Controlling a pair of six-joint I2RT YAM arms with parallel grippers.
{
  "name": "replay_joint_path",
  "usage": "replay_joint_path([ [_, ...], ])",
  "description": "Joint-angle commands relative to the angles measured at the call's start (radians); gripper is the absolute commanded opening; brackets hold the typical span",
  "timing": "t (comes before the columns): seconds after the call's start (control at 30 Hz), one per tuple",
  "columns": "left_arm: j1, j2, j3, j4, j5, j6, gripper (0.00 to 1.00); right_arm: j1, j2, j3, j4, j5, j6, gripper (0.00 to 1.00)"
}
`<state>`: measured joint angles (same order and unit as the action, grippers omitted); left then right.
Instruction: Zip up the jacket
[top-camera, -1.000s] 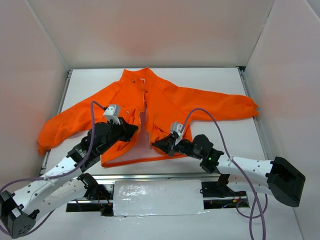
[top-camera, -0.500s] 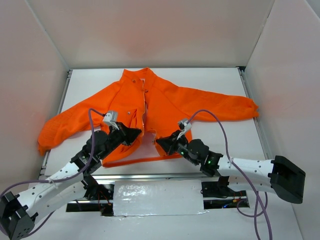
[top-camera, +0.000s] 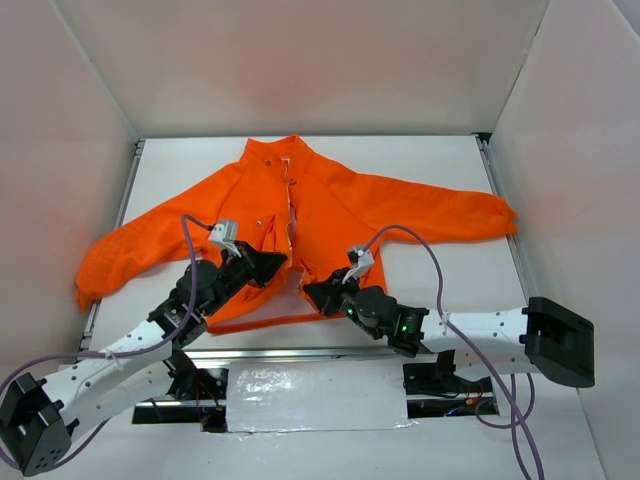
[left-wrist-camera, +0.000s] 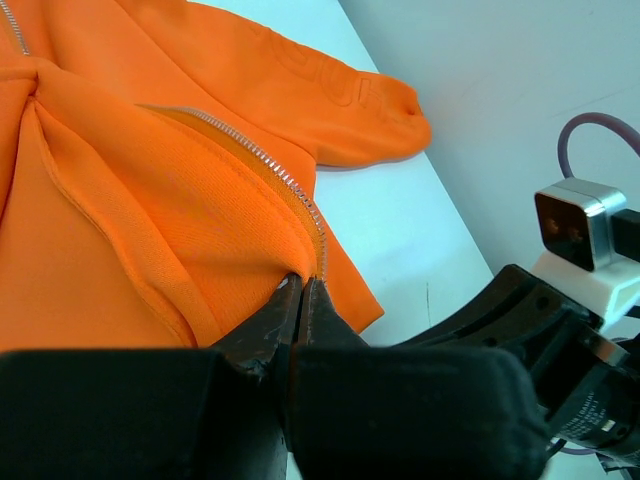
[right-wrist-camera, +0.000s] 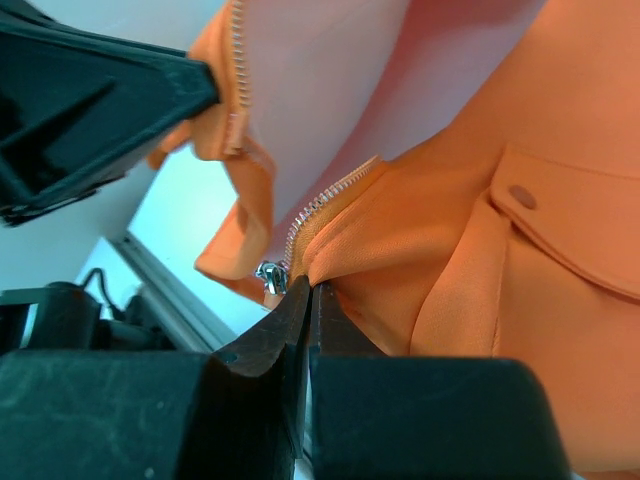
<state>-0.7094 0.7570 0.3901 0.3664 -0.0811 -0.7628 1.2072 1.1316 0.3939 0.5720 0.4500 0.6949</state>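
The orange jacket (top-camera: 335, 200) lies flat on the white table, collar at the far side, sleeves spread left and right, its front open at the bottom. My left gripper (top-camera: 282, 266) is shut on the jacket's left front edge, right beside the zipper teeth (left-wrist-camera: 262, 158). My right gripper (top-camera: 307, 291) is shut on the bottom corner of the other front edge, just beside the silver zipper slider (right-wrist-camera: 268, 277). In the right wrist view, the pale lining (right-wrist-camera: 330, 80) shows between the two edges, and the left gripper's fingers (right-wrist-camera: 110, 95) hold the opposite zipper row.
White walls enclose the table on the left, back and right. A metal rail (top-camera: 300, 352) runs along the near edge, with a white plate (top-camera: 315, 395) between the arm bases. Purple cables (top-camera: 440, 270) loop over both arms.
Both grippers stay shut on the jacket's bottom front edges. The right arm has turned its wrist and the left gripper has hardly moved, leaving the two edges about as far apart as before.
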Motion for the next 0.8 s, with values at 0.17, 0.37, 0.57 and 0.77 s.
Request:
replay_joint_path([
  [0.17,-0.058,-0.01,-0.013,0.042,-0.075,-0.01,0.0,0.017,0.014,0.057,0.008,0.107,0.023,0.0],
  [0.37,-0.09,-0.001,-0.007,0.045,-0.117,-0.007,0.0,0.02,0.013,0.076,-0.018,0.116,0.063,0.0],
  [0.57,-0.102,0.024,0.012,0.042,-0.143,0.003,0.0,0.029,0.017,0.077,-0.012,0.121,0.063,0.0],
  [0.77,-0.108,0.039,0.013,0.045,-0.149,0.007,0.0,0.031,0.028,0.082,-0.015,0.124,0.064,0.0],
])
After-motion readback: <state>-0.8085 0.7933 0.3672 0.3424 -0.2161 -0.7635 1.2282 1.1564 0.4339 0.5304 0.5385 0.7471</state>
